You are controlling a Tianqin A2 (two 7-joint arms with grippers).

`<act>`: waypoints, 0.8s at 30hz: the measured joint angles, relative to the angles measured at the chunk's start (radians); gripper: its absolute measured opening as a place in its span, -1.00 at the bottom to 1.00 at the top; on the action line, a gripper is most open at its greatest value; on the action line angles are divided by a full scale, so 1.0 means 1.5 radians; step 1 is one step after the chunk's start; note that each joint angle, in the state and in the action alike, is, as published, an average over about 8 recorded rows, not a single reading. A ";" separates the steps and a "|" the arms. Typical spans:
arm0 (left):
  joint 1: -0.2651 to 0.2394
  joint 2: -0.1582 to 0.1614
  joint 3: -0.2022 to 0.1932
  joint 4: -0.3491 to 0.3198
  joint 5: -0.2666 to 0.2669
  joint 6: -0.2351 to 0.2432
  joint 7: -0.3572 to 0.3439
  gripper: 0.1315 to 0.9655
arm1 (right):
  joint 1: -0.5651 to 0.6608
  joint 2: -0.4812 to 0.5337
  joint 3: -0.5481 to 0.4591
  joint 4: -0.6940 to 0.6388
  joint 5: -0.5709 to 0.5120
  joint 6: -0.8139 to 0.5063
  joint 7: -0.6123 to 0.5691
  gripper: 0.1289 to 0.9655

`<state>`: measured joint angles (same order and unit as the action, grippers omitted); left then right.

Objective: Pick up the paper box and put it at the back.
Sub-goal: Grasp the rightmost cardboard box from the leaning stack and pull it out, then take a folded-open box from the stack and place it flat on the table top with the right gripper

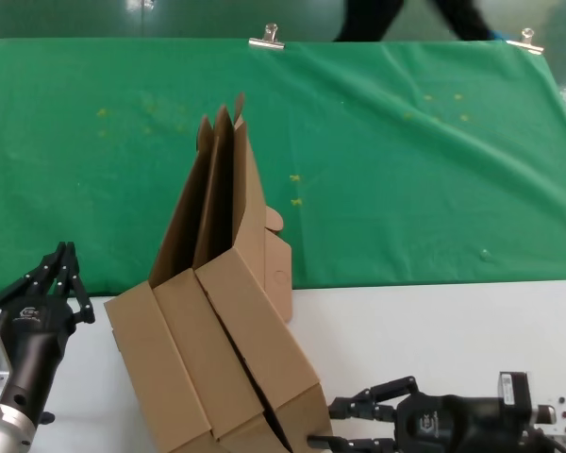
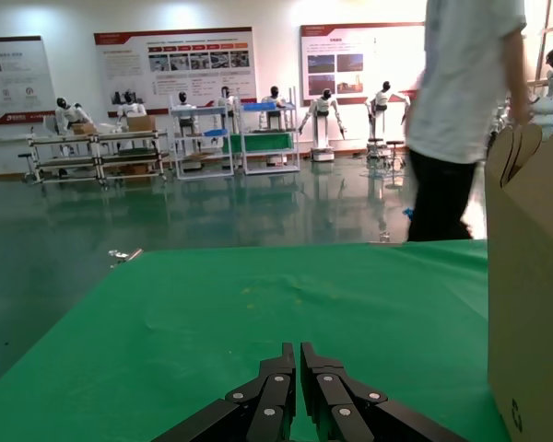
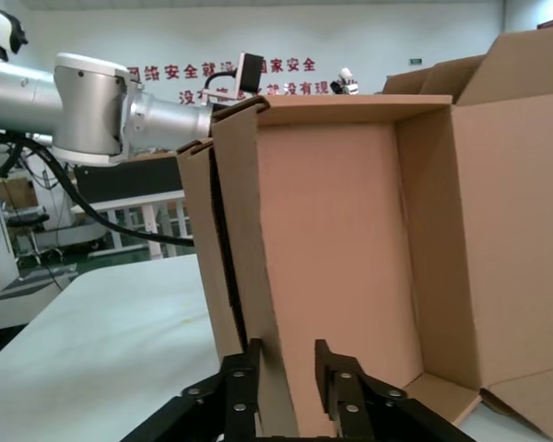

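Note:
Three alike brown paper boxes (image 1: 228, 340) stand on edge, packed side by side and leaning, on the white tabletop (image 1: 434, 321); their raised lids reach over the green sheet (image 1: 406, 170) at the back. My right gripper (image 1: 322, 424) is open at the front right. Its jaws straddle the edge wall of the nearest box (image 3: 350, 239), one finger on each side, in the right wrist view (image 3: 286, 354). My left gripper (image 1: 64, 249) is shut and empty at the front left, apart from the boxes. In the left wrist view (image 2: 298, 348) it points over the sheet, with a box (image 2: 530, 295) beside it.
Silver binder clips (image 1: 267, 38) (image 1: 525, 40) hold the sheet's far edge. A person (image 2: 461, 110) walks behind the table. The green sheet lies bare behind and to both sides of the boxes.

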<state>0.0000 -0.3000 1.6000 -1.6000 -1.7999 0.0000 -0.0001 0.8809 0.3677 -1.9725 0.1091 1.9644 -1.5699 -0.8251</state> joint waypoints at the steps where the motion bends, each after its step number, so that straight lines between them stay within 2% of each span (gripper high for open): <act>1: 0.000 0.000 0.000 0.000 0.000 0.000 0.000 -0.91 | -0.001 0.000 -0.003 0.002 0.002 0.000 0.000 -0.47; 8: 0.000 0.000 0.000 0.000 0.000 0.000 0.000 -0.91 | -0.007 0.005 -0.021 0.009 0.016 0.000 0.000 -0.76; 18: 0.000 0.000 0.000 0.000 0.000 0.000 0.000 -0.91 | -0.041 0.039 -0.042 0.049 0.066 0.000 0.025 -0.93; 21: 0.000 0.000 0.000 0.000 0.000 0.000 0.000 -0.91 | -0.064 0.056 -0.025 0.080 0.084 0.005 0.043 -0.94; 24: 0.000 0.000 0.000 0.000 0.000 0.000 0.000 -0.91 | -0.102 0.077 0.020 0.136 0.108 0.024 0.073 -0.95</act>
<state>0.0000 -0.3000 1.6000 -1.6000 -1.7998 0.0000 -0.0002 0.7282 0.4836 -1.9419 0.3137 2.1267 -1.5339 -0.7163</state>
